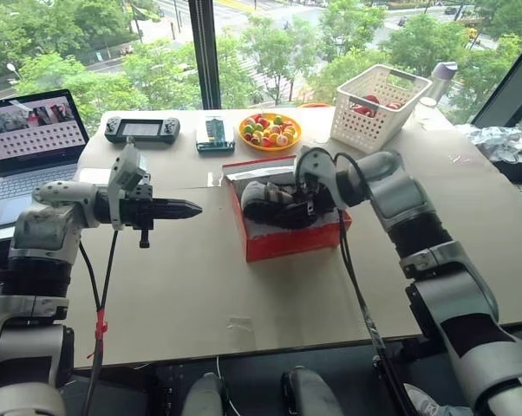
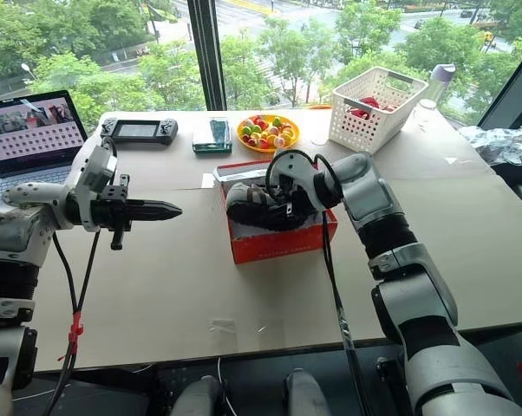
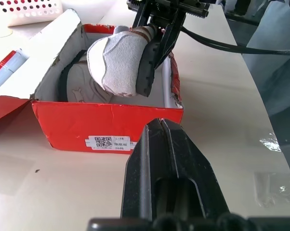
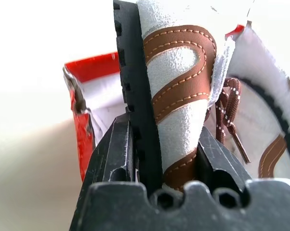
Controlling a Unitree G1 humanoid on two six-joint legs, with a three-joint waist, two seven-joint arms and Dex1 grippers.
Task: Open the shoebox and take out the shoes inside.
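The red shoebox (image 1: 294, 243) stands open at the middle of the table, its lid folded back on the far side. My right gripper (image 1: 306, 201) is shut on one grey-beige shoe (image 3: 118, 65) across its dark sole and brown-trimmed side (image 4: 176, 96), holding it just above the box. A second shoe (image 3: 80, 79) lies inside the box underneath it. My left gripper (image 1: 187, 208) hovers to the left of the box, shut on nothing, pointing toward it.
Along the table's far edge sit a laptop (image 1: 31, 139), a handheld game console (image 1: 141, 129), a small green device (image 1: 215, 132), a yellow bowl of coloured balls (image 1: 270, 130) and a white perforated basket (image 1: 378, 104). Bare tabletop lies in front of the box.
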